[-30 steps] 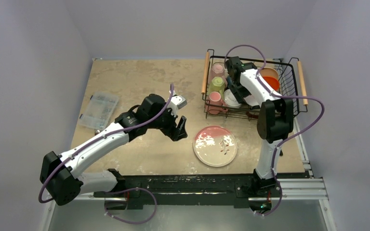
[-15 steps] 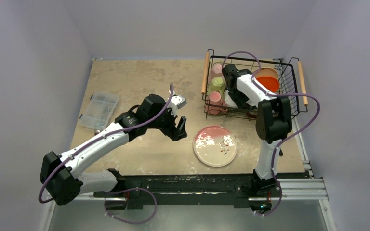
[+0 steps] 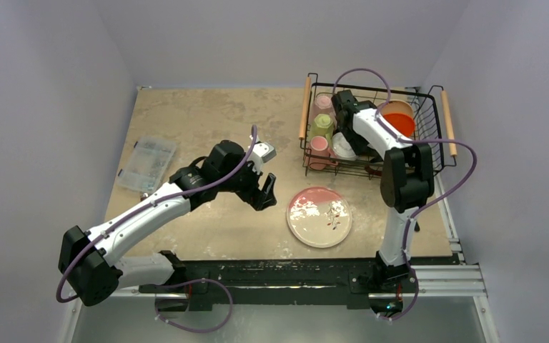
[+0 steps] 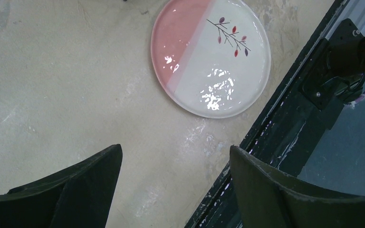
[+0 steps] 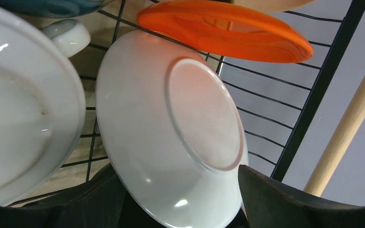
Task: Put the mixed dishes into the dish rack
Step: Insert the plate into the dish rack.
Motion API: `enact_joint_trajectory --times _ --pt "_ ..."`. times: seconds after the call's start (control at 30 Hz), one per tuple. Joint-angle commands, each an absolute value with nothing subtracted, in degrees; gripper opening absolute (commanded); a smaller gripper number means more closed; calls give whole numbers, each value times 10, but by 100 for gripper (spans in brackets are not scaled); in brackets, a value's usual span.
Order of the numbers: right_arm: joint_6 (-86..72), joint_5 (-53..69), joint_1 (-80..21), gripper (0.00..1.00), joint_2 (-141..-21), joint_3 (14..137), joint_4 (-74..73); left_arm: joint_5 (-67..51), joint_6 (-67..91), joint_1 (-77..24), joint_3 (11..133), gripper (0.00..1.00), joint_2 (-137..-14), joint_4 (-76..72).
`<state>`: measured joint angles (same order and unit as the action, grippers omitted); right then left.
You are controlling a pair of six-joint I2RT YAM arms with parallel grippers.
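A cream plate with a red side and a twig print lies flat on the table in front of the dish rack. My left gripper hovers just left of it, open and empty. In the rack stand three mugs, pale pink, yellow-green and salmon, and a red-orange plate. My right gripper reaches into the rack, open, its jaws wide on either side of the lower rim of a white bowl standing on edge.
Another white dish leans left of the white bowl, with a teal bowl behind. The rack's wooden handles flank it. A clear compartment box lies at the table's left edge. A black rail runs along the near edge.
The right gripper's jaws have spread wider around the white bowl, and its wrist shifted slightly inside the rack. The left arm has barely moved.
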<state>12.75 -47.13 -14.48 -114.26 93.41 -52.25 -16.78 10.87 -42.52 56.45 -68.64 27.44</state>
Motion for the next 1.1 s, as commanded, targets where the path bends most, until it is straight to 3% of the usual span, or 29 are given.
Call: enact_joint_trajectory --times 0.0,0.9,1.0,1.07 --pt "132 -528 -117 83 -1106 962 -492 -167 98 -428 565 82 -671 265" --pt "217 -544 -48 88 -1106 947 -391 -162 88 -428 573 80 -683 269" --pt "225 -544 -44 86 -1085 925 -387 -163 88 -428 572 80 -683 268" --pt "233 -531 -39 78 -1069 913 -389 -163 89 -428 570 80 -683 266"
